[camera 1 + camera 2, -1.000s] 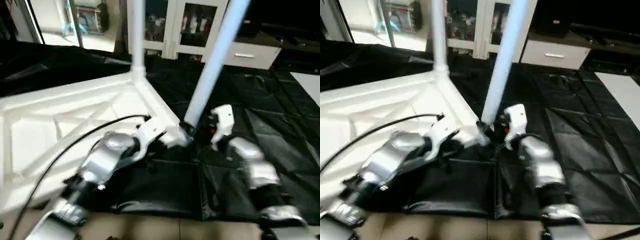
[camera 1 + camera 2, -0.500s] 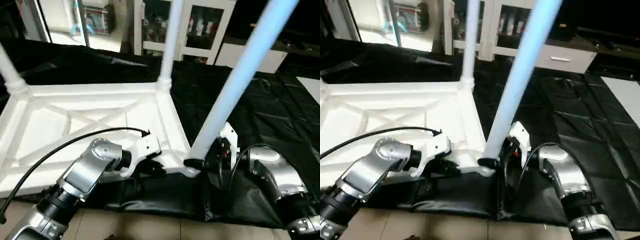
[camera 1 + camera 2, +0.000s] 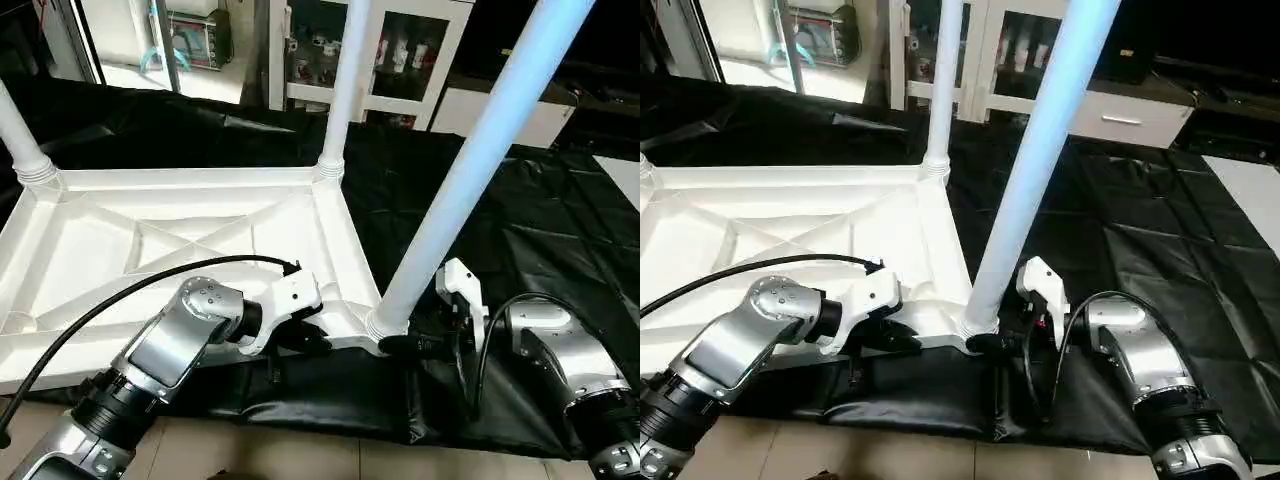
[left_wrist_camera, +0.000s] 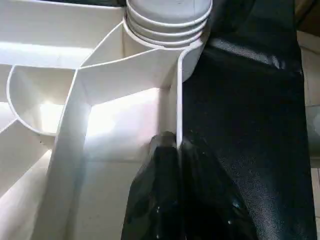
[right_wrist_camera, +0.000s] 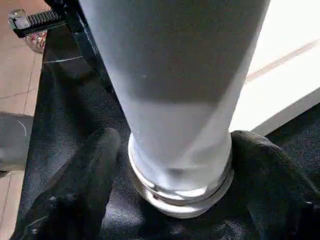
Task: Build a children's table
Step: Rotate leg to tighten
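Observation:
The children's table top (image 3: pixel 170 235) lies underside up on a black mat, its X ribs showing. Three white legs stand in its corner sockets: one at the far left (image 3: pixel 20 150), one at the far right (image 3: pixel 340 90), and one at the near right corner (image 3: pixel 470 170). My left gripper (image 3: pixel 300 342) is shut on the top's near side wall (image 4: pixel 172 107), just beside that corner socket. My right gripper (image 3: pixel 397 345) is open, low at the mat. Its black fingers (image 5: pixel 75 190) flank the ribbed base of the near leg (image 5: pixel 175 100), very close on both sides.
The black mat (image 3: pixel 540 230) covers the floor around the table top, with bare tiles along its near edge (image 3: pixel 330 460). White cabinets (image 3: pixel 400 50) stand at the back. A black cable (image 3: pixel 130 290) loops from my left arm over the table top.
The table top has turned, showing more of itself. The near leg now leans further right in the picture. My right gripper has dropped to the leg's base and its jaws have narrowed.

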